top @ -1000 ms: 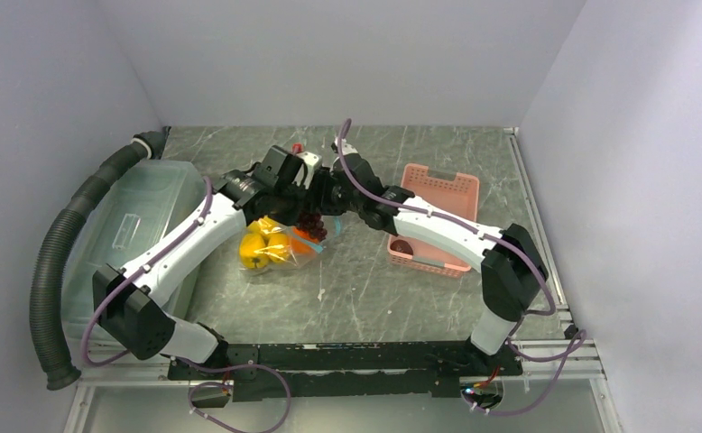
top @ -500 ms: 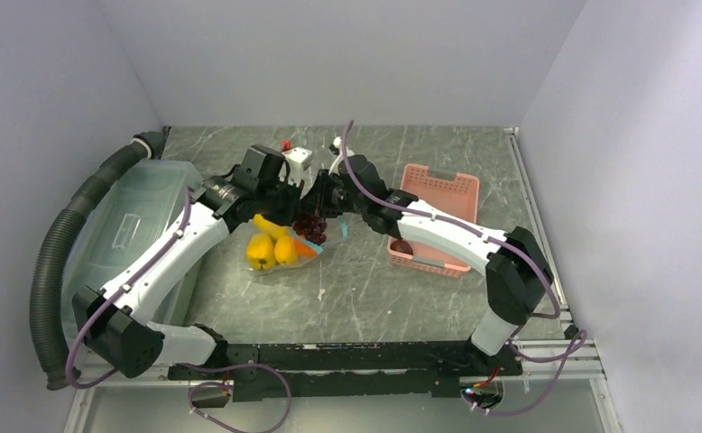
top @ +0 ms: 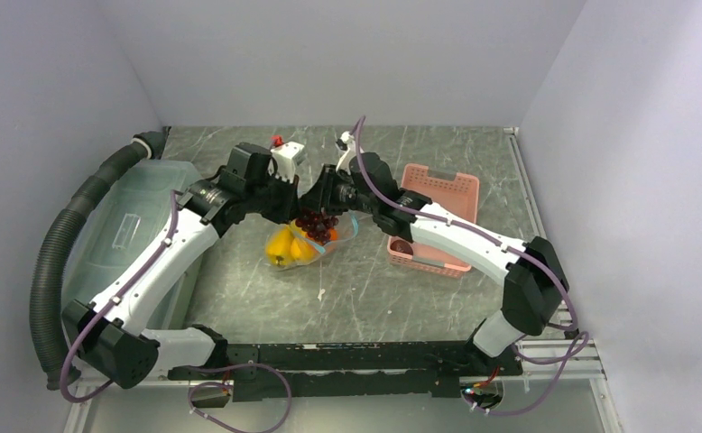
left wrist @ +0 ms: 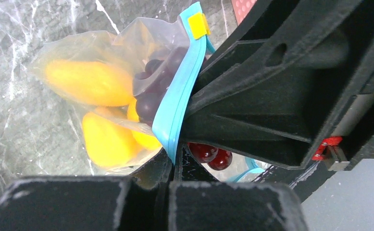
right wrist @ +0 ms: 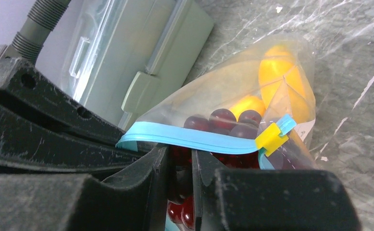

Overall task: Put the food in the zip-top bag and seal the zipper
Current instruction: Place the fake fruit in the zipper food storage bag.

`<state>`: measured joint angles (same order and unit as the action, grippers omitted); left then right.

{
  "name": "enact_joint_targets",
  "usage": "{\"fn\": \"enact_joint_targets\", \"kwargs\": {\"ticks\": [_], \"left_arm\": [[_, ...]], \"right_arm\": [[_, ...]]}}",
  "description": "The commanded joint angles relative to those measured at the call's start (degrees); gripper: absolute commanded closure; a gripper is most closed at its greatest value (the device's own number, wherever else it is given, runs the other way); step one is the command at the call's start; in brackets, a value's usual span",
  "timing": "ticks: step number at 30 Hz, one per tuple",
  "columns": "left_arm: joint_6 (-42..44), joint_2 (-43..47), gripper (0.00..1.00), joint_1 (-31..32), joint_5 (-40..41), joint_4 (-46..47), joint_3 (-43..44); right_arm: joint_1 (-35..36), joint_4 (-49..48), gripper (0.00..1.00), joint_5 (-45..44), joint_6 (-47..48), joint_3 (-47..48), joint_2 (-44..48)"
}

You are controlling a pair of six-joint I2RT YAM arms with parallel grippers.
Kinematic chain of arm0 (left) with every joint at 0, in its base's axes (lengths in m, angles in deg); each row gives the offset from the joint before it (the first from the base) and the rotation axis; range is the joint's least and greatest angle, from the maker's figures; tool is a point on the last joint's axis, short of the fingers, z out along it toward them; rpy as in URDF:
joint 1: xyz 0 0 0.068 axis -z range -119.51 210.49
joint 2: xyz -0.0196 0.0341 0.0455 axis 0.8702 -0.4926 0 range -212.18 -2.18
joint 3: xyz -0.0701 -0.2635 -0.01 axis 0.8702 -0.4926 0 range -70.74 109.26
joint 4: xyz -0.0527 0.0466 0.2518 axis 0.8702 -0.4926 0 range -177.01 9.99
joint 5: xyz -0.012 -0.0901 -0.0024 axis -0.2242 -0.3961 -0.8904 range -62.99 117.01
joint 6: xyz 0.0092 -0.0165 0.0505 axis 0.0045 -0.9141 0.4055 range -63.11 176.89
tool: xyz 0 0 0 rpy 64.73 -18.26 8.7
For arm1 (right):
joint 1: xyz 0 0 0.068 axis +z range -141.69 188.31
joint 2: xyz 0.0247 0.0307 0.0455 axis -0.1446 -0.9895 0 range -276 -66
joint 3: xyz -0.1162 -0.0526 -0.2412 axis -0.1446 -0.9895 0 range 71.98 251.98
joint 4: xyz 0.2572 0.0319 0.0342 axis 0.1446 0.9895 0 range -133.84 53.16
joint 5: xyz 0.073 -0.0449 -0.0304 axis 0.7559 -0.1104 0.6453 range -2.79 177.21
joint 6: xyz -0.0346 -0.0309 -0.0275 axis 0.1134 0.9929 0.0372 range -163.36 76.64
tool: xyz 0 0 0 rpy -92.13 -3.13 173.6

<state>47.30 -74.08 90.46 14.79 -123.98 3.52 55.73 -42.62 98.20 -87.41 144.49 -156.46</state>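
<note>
Riding the zipper (left wrist: 178, 103), a yellow slider (left wrist: 198, 25) shows only in wrist views.

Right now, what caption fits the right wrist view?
Right gripper at the teal-blue zipper strip of a clear plastic bag holding purple grapes, yellow fruit.

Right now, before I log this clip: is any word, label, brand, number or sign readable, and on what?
None: no text can be read in any view.
The zip-top bag, its zipper and the yellow slider show no print.
A pale patch at the bag's edge is too small to read.
The bin and the basket show no lettering.
</note>
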Motion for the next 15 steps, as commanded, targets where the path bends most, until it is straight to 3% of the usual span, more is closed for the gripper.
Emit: {"fn": "enact_joint_targets", "kwargs": {"ticks": [1,6,11,15], "left_arm": [[-1.41,0.55,1.00,-1.30,-3.96,3.78,-0.04],[-2.49,1.16,1.00,-3.11,-8.59,5.54,-0.67],[-2.32,1.05,1.00,-3.20,-8.56,5.78,-0.91],[-2.24,0.16,1.00,-3.25,-9.03,5.47,-0.66]], "right_arm": [[0.39,-1.49,0.77,0.49,2.83,0.61,4.46],[0.39,6.26,0.75,-1.70,5.80,3.35,1.27],[0.39,7.05,0.74,-2.18,7.02,2.32,3.21],[0.39,11.94,0.63,-5.07,10.16,4.03,6.80]]}}
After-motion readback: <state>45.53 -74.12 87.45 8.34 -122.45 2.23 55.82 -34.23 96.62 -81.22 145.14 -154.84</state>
